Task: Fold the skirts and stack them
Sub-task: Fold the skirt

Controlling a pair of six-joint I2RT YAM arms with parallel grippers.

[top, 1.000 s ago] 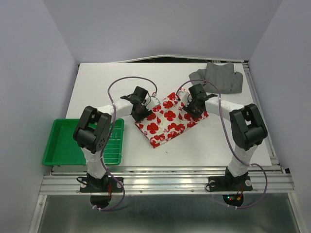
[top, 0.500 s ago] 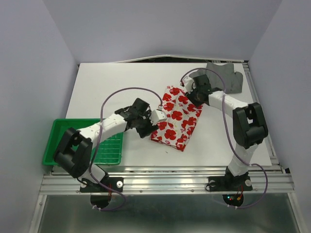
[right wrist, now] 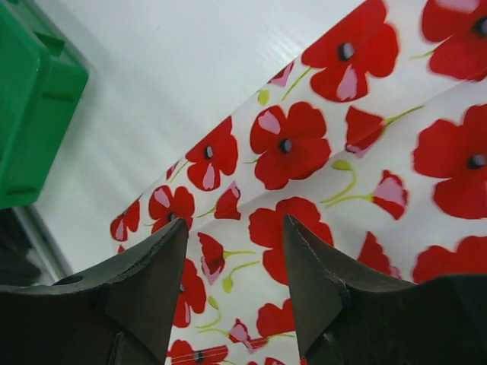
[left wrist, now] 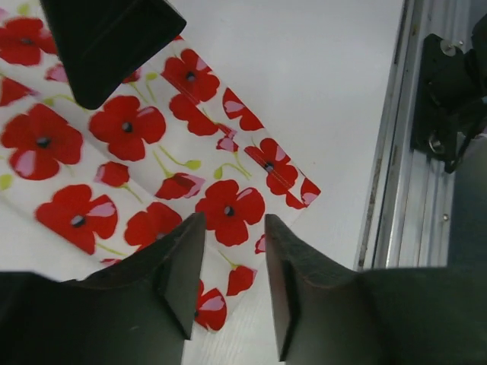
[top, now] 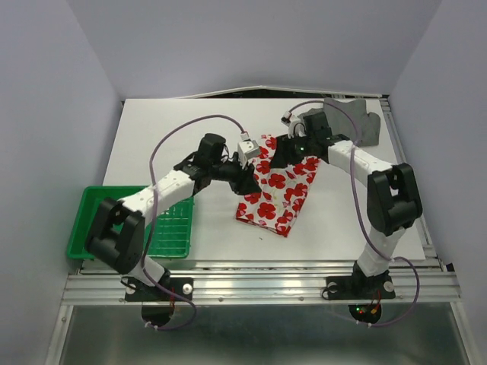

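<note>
The white skirt with red flowers (top: 278,188) lies folded on the table's middle; it fills the left wrist view (left wrist: 137,144) and the right wrist view (right wrist: 335,175). The dark grey skirt (top: 356,122) lies crumpled at the back right. My left gripper (top: 249,181) hovers at the printed skirt's left edge, open and empty (left wrist: 234,251). My right gripper (top: 280,156) hovers over its upper part, open and empty (right wrist: 236,262). The other gripper's dark finger shows at the top of the left wrist view.
A green plastic tray (top: 99,228) sits at the table's front left, its corner showing in the right wrist view (right wrist: 30,99). The metal rail (left wrist: 411,152) runs along the table's near edge.
The printed skirt went from lying slantwise to lying more front to back. My left gripper moved up to its left edge and my right gripper moved left over its top; both have let go.
</note>
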